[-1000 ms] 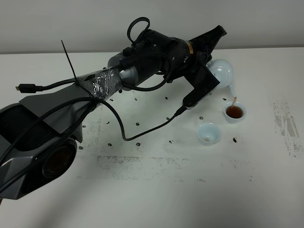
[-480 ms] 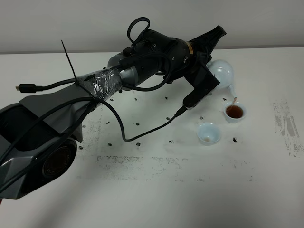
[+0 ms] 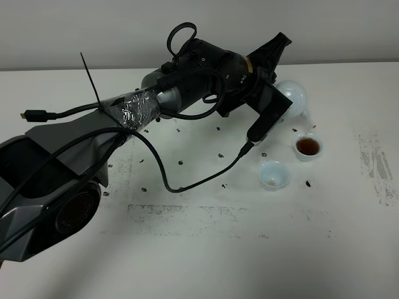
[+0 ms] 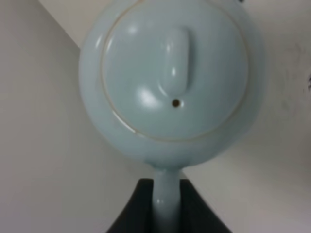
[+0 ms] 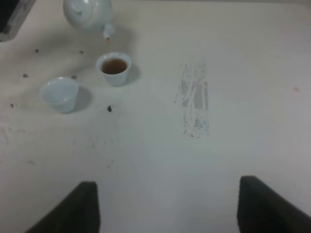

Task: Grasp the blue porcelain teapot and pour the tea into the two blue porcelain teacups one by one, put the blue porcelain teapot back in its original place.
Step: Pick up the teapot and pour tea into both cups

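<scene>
TEA BREAK, HALF DONE: The left gripper (image 4: 166,194) has rolled the small, round, pale sky-blue glossy porcelain teapot (image 3: 293,94) back toward level above the matt white tabletop (image 3: 218,249). Half a second earlier its short spout was tipped down over the filled teacup (image 3: 307,146), a small pale blue handleless porcelain bowl, with a thin thread of tea running. Now that thread is gone and the teapot hangs in the air just beside and above that cup, which holds dark tea. Its matching partner, the empty teacup (image 3: 274,175), stands just beside it, nearer the camera, and shows only a pale, dry-looking inside. On that evidence the first pour looks finished. The second cup would be next, with the return of the teapot to its place left to do. In the left wrist view the black fingers (image 4: 131,216) pinch the teapot's loop handle, with the lid and knob facing the lens. The right gripper (image 5: 167,194) hangs well apart from the cups, its fingers spread with nothing between them. The tabletop is peppered with dark specks around the cups and carries a grey scuffed patch (image 3: 376,167) toward the right. Behind it runs a plain pale wall (image 3: 349,25).
</scene>
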